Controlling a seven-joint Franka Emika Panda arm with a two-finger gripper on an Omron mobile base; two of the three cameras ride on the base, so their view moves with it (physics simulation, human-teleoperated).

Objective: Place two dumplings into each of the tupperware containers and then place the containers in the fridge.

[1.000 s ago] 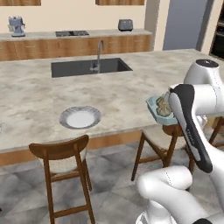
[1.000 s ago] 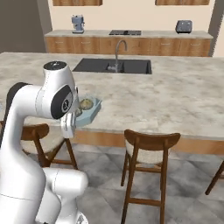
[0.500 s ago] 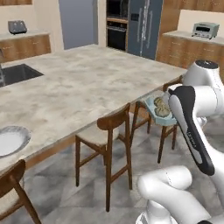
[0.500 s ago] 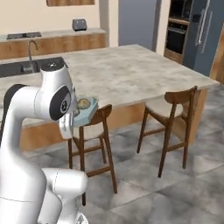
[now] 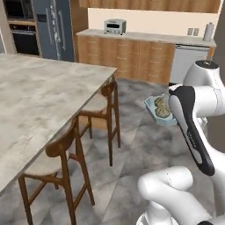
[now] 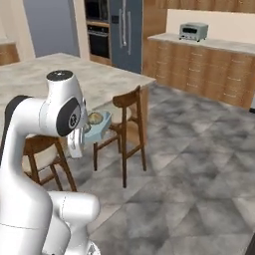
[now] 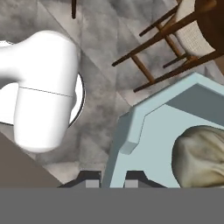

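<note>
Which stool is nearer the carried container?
The farther stool at the island's corner, beside the fridge-side end. The tupperware container hangs level with it; the other stool sits closer to the camera.

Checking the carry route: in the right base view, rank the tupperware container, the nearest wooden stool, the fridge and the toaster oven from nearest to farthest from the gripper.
1. Tupperware container, held in the gripper.
2. Wooden stool, just beyond it.
3. Fridge, far back.
4. Toaster oven, back right counter; too close to call against the fridge.
</note>
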